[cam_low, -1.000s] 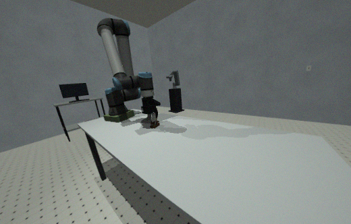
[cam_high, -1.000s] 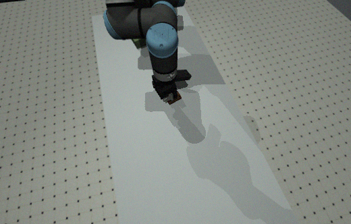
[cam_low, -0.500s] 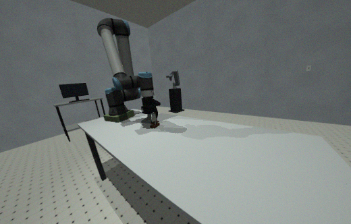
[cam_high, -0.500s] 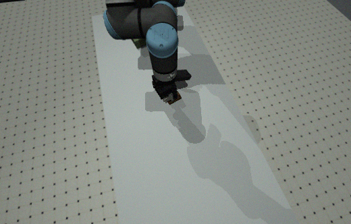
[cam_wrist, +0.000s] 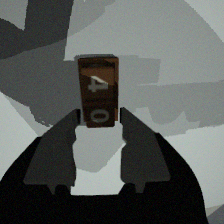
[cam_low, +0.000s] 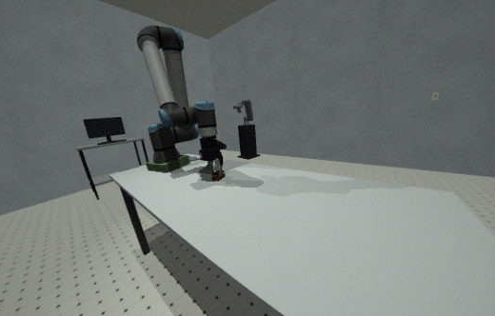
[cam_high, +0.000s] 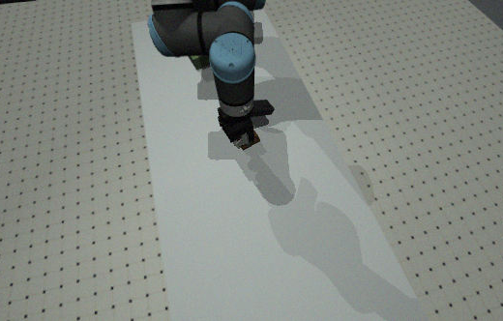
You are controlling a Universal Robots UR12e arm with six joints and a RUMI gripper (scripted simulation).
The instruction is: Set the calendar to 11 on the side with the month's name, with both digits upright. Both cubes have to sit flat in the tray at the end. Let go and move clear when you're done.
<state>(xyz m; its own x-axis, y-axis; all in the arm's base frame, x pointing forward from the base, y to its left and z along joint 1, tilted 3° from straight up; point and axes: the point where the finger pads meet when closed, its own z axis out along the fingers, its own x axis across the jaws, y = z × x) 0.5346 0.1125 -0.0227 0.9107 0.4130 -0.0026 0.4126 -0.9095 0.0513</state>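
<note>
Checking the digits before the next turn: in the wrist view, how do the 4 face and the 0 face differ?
The 4 face lies beyond the end effector and is partly brightly lit; the 0 face sits between its fingers and is dimmer. Both are pale digits on brown.
</note>
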